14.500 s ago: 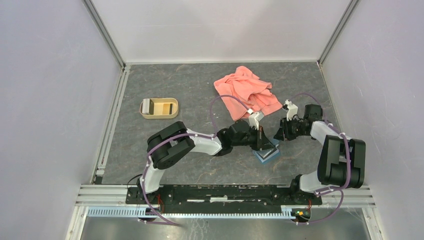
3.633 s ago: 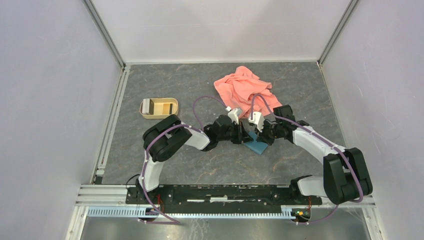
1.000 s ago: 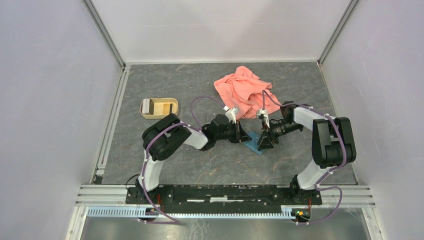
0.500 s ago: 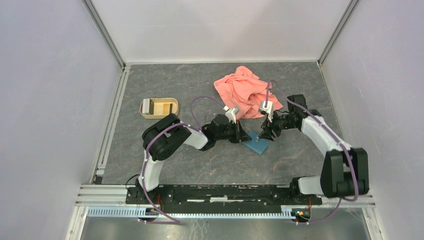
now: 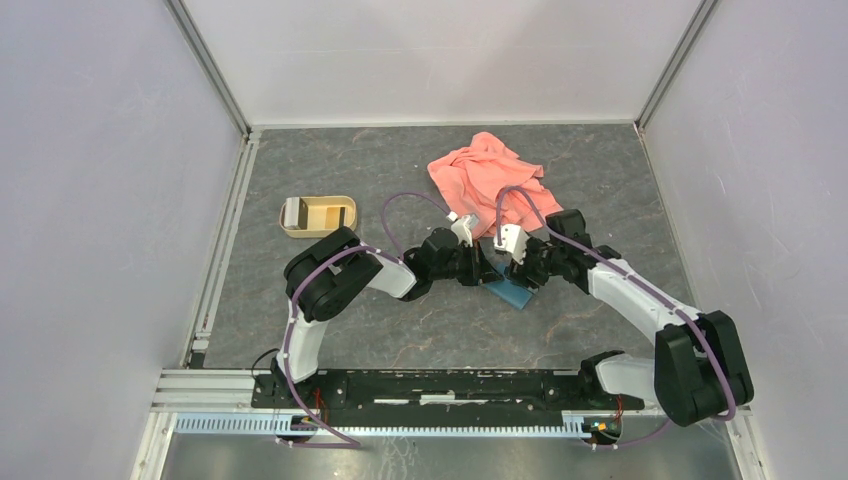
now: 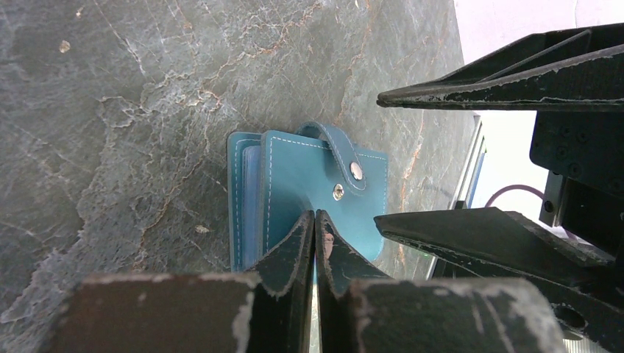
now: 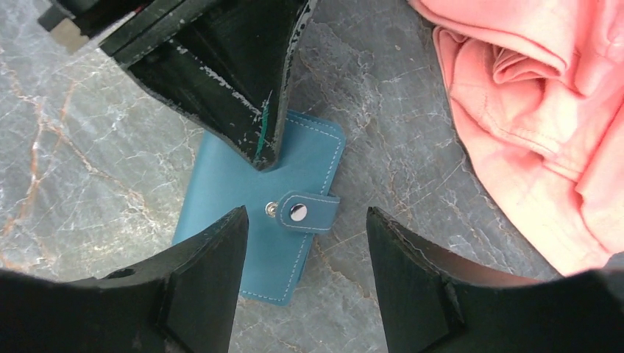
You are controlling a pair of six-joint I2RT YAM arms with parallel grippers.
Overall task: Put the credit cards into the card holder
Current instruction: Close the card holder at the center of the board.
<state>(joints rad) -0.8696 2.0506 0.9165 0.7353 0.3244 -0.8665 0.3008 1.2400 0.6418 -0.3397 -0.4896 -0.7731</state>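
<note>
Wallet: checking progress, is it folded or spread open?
Folded shut: the wallet lies flat, cover up, its strap wrapped across. Whether it's snapped, cannot tell.

On a grey bench (image 5: 400, 160), the left tool (image 5: 483, 268) and right tool (image 5: 515, 268) meet over a teal card holder (image 5: 513, 294). A pink cloth (image 5: 490, 180) lies just beyond, and a tan tray (image 5: 318, 217) sits well left.

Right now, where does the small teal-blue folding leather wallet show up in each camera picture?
Top external: teal-blue folding wallet just right of centre, below the salmon-pink cloth.
Left wrist: wallet at centre, strap looped over its upper edge.
Right wrist: wallet centre-left, slanted.
Shared landmark: the shut left end effector, dark tips over the wallet, in all three.
</note>
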